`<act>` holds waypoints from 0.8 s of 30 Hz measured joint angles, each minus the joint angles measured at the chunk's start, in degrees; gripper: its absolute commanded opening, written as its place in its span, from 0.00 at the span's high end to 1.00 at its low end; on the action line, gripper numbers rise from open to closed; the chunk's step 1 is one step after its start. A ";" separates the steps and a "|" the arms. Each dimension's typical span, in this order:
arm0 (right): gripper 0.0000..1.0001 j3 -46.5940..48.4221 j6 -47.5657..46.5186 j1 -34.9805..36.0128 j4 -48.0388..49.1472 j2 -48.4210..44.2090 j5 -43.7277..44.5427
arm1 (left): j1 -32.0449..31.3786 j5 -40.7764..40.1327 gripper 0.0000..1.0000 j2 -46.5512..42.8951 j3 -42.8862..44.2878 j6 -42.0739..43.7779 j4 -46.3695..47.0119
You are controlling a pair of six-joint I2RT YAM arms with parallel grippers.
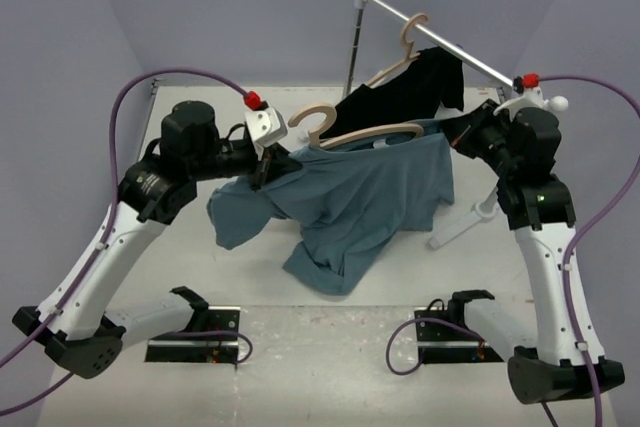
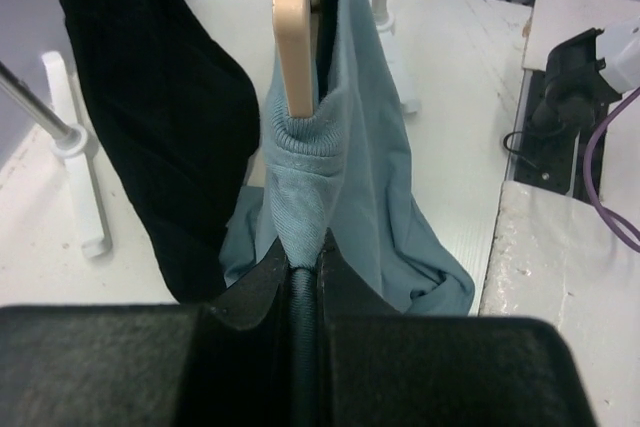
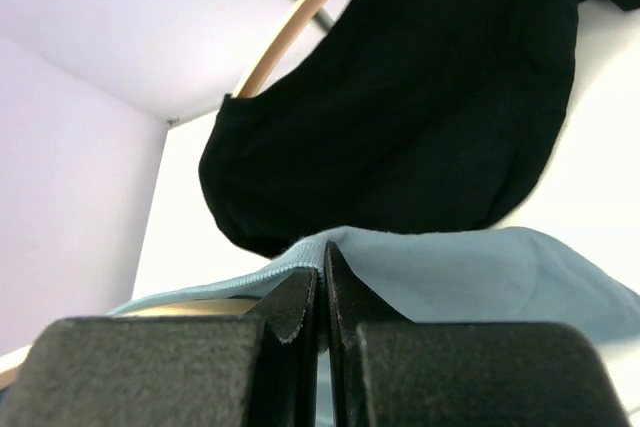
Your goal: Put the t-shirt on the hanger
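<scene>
Wrist views: the left gripper [image 2: 303, 257] is pinching the shirt [image 2: 360, 147] collar where the hanger [image 2: 293, 47] is entering, and the right gripper [image 3: 322, 265] is clamping the shirt's edge. Only the top view is showing the shirt hanging between both arms above the table [image 1: 200, 277], in front of the black garment [image 1: 410, 92].

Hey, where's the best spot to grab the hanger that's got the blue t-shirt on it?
Take the hanger by its bare hook, coming from above. The hook sticks out clear of the collar of the t-shirt, while cloth covers the left shoulder end, so a hold on the hook is likely firmer.
</scene>
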 measured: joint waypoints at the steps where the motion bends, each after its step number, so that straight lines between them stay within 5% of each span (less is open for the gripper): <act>1: 1.00 2.11 -1.08 0.08 -2.04 0.72 -0.48 | 0.00 0.26 1.00 0.83 -0.22 -0.02 0.05; 13: 1.00 12.61 -4.73 16.18 -17.92 5.17 5.27 | -1.07 4.54 1.00 7.02 -3.75 -5.21 8.46; 24: 0.94 31.12 -9.23 35.55 -27.02 23.15 13.89 | -1.03 12.04 1.00 9.99 -18.16 -11.83 25.60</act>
